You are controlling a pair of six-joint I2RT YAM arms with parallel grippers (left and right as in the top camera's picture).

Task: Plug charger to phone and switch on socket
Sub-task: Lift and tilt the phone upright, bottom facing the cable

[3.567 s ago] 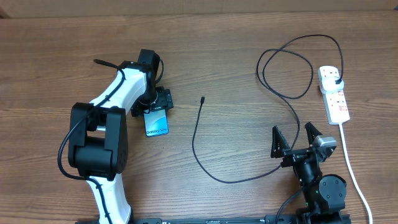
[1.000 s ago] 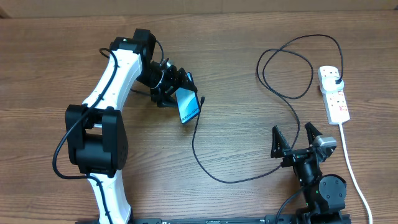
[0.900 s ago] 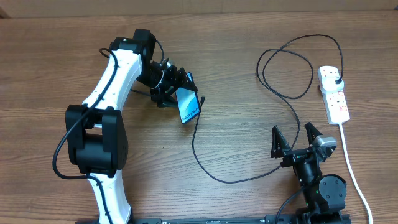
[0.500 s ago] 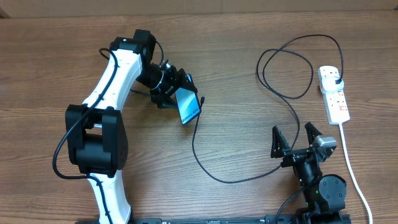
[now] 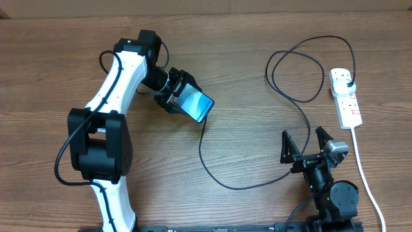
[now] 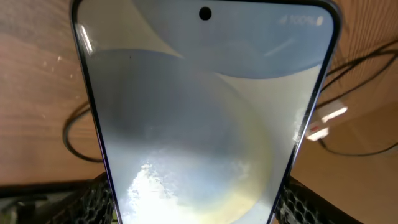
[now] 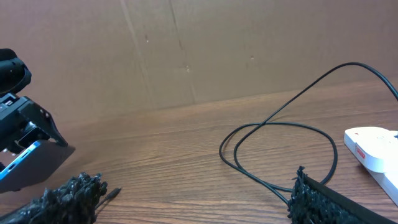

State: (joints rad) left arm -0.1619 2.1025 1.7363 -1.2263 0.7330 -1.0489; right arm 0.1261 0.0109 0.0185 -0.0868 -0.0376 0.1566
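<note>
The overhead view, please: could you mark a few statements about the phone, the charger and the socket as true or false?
1. The left gripper is holding the phone. True.
2. The right gripper is shut on the charger. False: it is open and holds nothing.
3. The charger's black plug sits in the socket. True.
4. The phone lies right beside the socket. False: it is in the left gripper, far across the table from the socket.
</note>
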